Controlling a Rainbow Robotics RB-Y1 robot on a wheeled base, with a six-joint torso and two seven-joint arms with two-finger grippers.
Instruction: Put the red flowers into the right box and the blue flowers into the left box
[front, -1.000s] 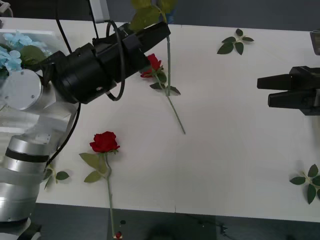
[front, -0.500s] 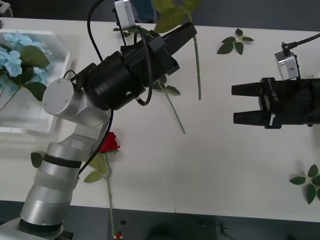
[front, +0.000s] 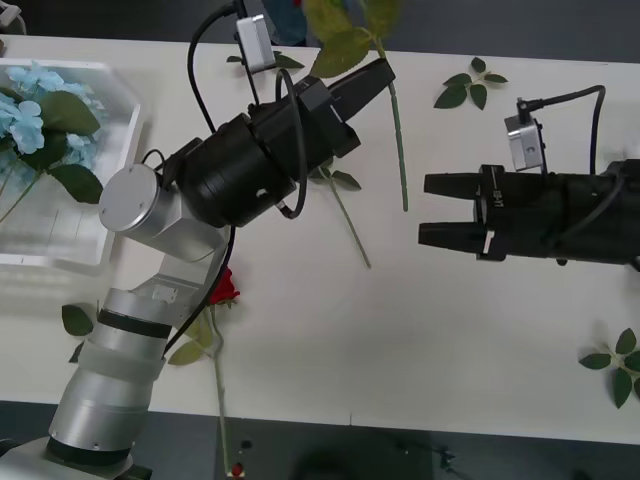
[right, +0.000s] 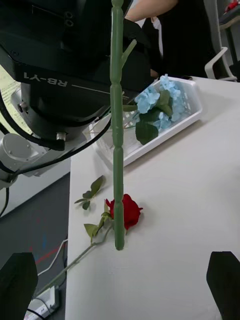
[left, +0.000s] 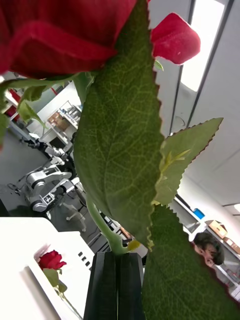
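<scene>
Two red roses are lying on the smooth white table (front: 470, 320). Nearest, a rounded bloom (front: 224, 288) is peeking out from behind the left arm's silver elbow, its thin green stem running toward the near edge. Farther back, a second stem (front: 350, 232) is slanting out from under the black forearm, its bloom hidden. A loose leaf sprig is lying flat at the near right, with another (front: 470, 82) at the far right.

At mid-depth on the right, the right gripper (front: 428, 210) is pointing leftward with its black fingers spread and empty.

Up and to the left of it, the left gripper (front: 378, 73) is pinching a third rose, the held rose (left: 60, 35), just below its serrated leaves, fingers pressed flat against the stalk; its knobbly plastic stem (front: 399, 140) is hanging straight down, its tip seemingly clear of the table.

Far left, the left box (front: 120, 150), a translucent white tray with a raised rim, is holding the fluffy pale blue flowers (front: 25, 105) and their broad leaves.
</scene>
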